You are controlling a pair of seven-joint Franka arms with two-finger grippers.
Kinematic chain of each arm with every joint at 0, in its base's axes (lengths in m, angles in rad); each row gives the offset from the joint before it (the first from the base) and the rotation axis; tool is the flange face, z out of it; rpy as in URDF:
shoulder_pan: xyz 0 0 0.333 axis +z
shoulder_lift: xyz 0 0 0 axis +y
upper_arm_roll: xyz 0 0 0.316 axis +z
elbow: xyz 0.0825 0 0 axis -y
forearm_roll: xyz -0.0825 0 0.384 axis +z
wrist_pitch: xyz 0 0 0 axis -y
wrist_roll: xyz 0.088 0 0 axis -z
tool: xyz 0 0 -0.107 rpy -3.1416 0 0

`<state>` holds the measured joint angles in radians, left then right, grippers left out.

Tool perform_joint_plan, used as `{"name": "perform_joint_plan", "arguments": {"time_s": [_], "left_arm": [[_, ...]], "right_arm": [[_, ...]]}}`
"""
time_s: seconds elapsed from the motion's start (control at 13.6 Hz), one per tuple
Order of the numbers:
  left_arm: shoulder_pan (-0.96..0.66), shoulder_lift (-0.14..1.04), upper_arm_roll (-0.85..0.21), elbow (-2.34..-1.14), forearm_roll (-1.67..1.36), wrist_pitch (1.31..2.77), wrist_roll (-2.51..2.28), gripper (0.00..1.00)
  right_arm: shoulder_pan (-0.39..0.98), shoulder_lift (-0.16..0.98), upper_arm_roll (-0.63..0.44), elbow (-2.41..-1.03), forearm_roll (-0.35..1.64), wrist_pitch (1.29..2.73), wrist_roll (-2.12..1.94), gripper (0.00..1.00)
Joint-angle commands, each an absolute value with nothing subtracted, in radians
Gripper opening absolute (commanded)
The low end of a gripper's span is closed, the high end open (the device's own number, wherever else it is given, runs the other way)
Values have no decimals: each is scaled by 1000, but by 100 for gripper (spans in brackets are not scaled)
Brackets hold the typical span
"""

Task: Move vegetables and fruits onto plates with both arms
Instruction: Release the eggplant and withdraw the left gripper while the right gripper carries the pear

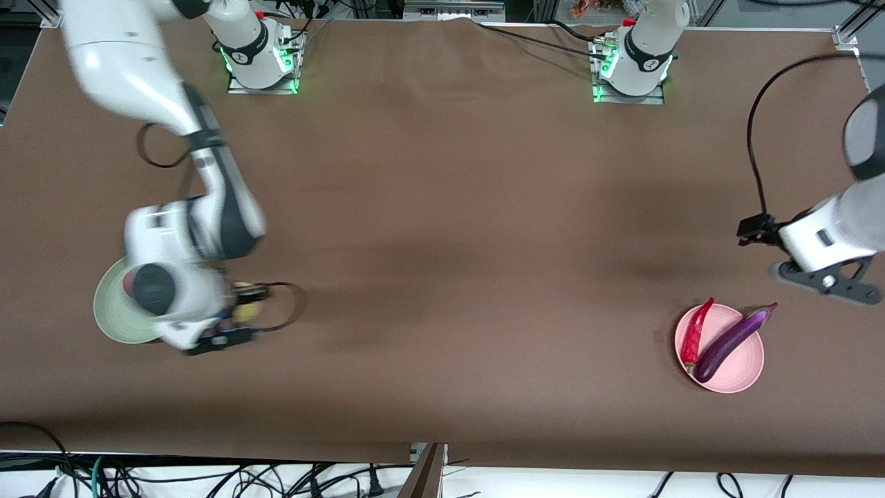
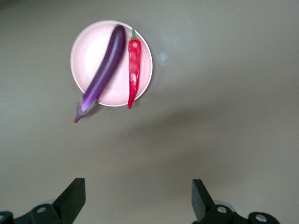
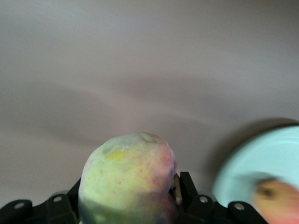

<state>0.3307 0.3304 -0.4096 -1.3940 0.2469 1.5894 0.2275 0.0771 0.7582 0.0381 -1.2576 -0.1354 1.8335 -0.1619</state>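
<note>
**Pink plate** (image 1: 745, 370) (landmark): set on the brown table (image 1: 442, 228) toward the left arm's end, in the part nearer to the front camera.

**Eggplant** (image 1: 731, 340): laid aslant on the pink plate, pale-purple cap end jutting past the rim on the side farther from the front camera, dark body resting inside the plate.

**Chili pepper** (image 1: 695, 330): laid on the same pink plate just beside the eggplant, on the side toward the right arm's end. Green stem turned to the front camera, pointed tip reaching past the rim.

**Left gripper** (image 2: 137, 200): hung over bare table near the pink plate, clear of both vegetables. Fingers (image 2: 74, 196) spread wide, nothing between them.

**Green plate** (image 1: 113, 324): set well apart from the pink plate, toward the right arm's end of the table, partly covered in the front view by the right arm's wrist.

**Red fruit** (image 3: 276, 199): rested on the green plate, well apart from the pink plate, seen at the edge of the right wrist view.

**Right gripper** (image 3: 131, 187): hung over the table just beside the green plate's rim, on the side toward the pink plate. Fingers pinched on the peach.

**Peach** (image 3: 128, 172): gripped between those fingers, lifted off the table, not yet on the green plate.

**Small pale mark** (image 2: 162, 58): on the table just beside the pink plate, toward the right arm's end.
</note>
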Motion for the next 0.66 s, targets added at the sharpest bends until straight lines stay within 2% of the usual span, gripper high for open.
{"name": "perform_joint_plan", "arguments": {"time_s": [0.0,0.07,0.22,0.29,0.44,0.52,0.59], "left_arm": [[182,166,-223,-1463,122,1571,201,100],[137,122,-160,-1495,10,1572,175,100],[1,83,-7,-1522,-15,1578,68,100],[-35,30,41,-1592,-14,1582,46,100],[-52,-143,81,-1852,-8,1725,48,100],[-52,-158,81,-1886,-6,1758,48,100],[-52,-132,81,-1866,4,1738,46,100]], "right_arm": [[-73,738,57,-1295,-135,1815,-375,11],[-107,742,57,-1299,-135,1819,-418,11],[-139,759,57,-1318,-133,1836,-439,11],[-143,770,57,-1327,-130,1839,-437,11],[-143,787,57,-1335,-130,1845,-434,11],[-143,796,57,-1335,-130,1851,-428,11],[-143,802,55,-1335,-130,1858,-426,11]]}}
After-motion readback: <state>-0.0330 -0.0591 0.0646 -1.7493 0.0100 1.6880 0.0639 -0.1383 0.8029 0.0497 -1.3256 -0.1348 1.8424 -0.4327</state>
